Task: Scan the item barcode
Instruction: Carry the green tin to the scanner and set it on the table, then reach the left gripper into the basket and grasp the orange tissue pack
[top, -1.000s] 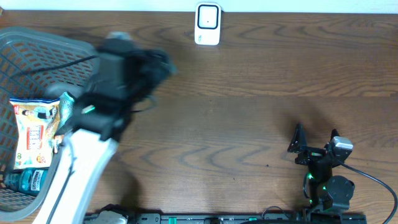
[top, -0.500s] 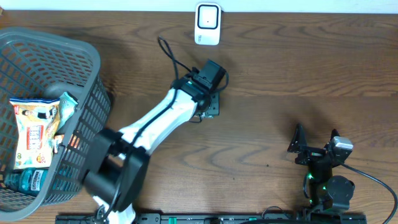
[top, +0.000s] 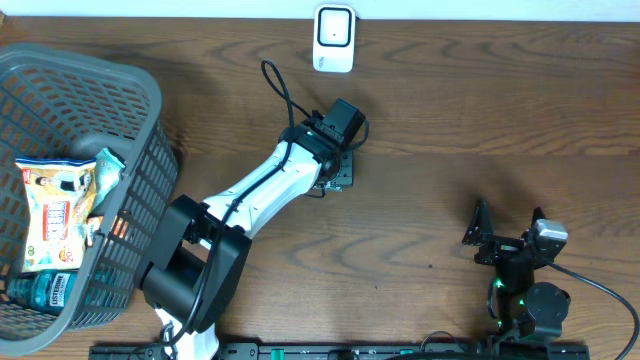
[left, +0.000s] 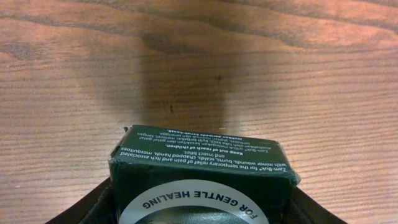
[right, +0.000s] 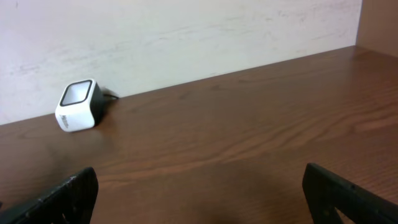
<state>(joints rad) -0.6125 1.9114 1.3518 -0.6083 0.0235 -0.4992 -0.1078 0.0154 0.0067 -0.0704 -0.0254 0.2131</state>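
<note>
The item is a dark green box (left: 202, 165) with white print and a silver ring reading "for gentle healing". My left gripper (left: 199, 214) is opening around it, a dark finger at each side. From above, the box (top: 340, 175) shows under the left gripper (top: 336, 168) at mid-table, a short way in front of the white scanner (top: 333, 38). The barcode shows in no view. My right gripper (top: 505, 238) rests near the front right, open and empty, with the scanner (right: 79, 104) far to its left by the wall.
A grey mesh basket (top: 130, 100) stands at the left edge, holding a snack packet (top: 60, 205) and a blue-labelled bottle (top: 45, 290). The left arm's cable (top: 280, 90) loops above the wrist. A pale wall runs behind the scanner.
The left arm has swung from over the basket out to the right, carrying the green box to mid-table below the scanner. The right arm has not moved.
</note>
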